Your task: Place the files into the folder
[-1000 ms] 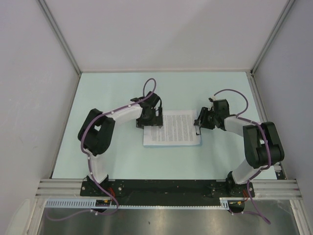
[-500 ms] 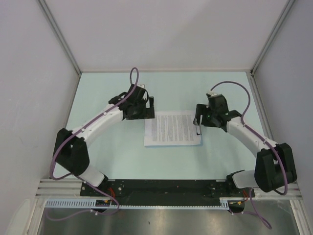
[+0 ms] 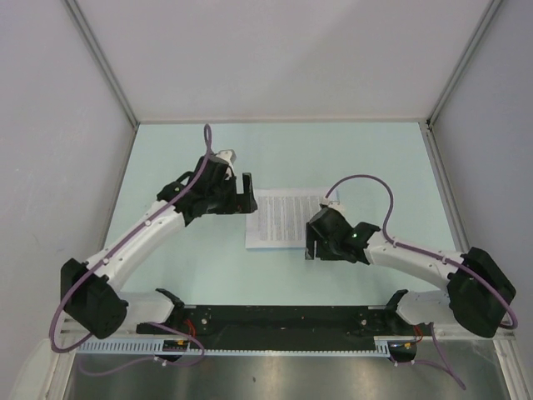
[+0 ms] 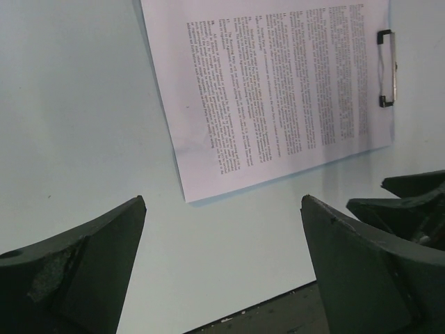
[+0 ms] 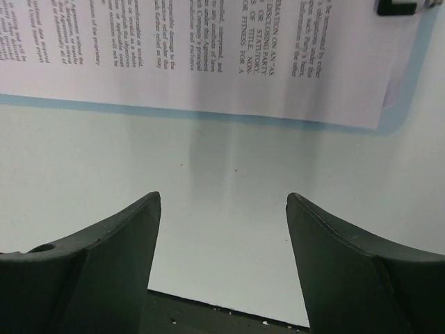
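The files [image 3: 283, 218] lie flat over the folder [image 5: 402, 111] on the table [image 3: 166, 167]. The left pincer [image 4: 222, 200] and right pincer [image 5: 222, 196] hover released and empty beside the sheets, seemingly ready to grip.

Files [image 3: 283, 218] on folder [image 5: 403, 104], left fingers [image 4: 83, 271] at left, right fingers [image 5: 90, 257] in front

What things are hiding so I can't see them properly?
1. Top view: the right gripper covers the files' right end.
2. Top view: print too small to read.
3. Right wrist view: top edge cuts off the black clip.
4. Right wrist view: files hide all but the folder's blue rim.
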Controlling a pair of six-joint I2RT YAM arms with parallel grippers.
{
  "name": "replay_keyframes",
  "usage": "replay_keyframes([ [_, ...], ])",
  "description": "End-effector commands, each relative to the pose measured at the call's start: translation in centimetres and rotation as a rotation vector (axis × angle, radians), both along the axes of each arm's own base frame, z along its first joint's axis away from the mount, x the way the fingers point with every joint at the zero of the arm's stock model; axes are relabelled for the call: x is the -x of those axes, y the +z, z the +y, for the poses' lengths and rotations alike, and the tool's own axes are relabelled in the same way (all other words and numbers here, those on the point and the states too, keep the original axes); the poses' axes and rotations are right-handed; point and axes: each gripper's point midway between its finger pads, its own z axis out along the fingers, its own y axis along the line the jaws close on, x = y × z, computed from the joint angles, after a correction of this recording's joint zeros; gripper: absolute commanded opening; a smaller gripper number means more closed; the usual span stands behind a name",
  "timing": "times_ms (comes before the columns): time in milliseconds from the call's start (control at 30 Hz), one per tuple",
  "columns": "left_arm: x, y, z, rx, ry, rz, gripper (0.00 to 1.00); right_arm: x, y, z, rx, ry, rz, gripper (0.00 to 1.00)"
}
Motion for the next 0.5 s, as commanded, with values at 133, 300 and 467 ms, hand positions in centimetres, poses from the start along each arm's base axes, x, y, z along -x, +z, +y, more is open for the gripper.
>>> replay_keyframes([
  [133, 2.3, 2.4, -1.3, 0.172, -0.059, -0.054, 1.00, -1.9, -2.4, 0.4, 0.051, -0.137, -0.057, 0.74],
  [300, 2.7, 2.8, -0.7, 0.170, -0.044, -0.072, 1.00, -2.8, -3.8, -0.6, 0.123, -0.185, -0.073, 0.71],
  [467, 2.8, 3.9, -0.9, 0.196, -0.051, -0.099, 0.99, -4.3, -4.2, -1.2, 0.147, -0.228, -0.111, 0.71],
])
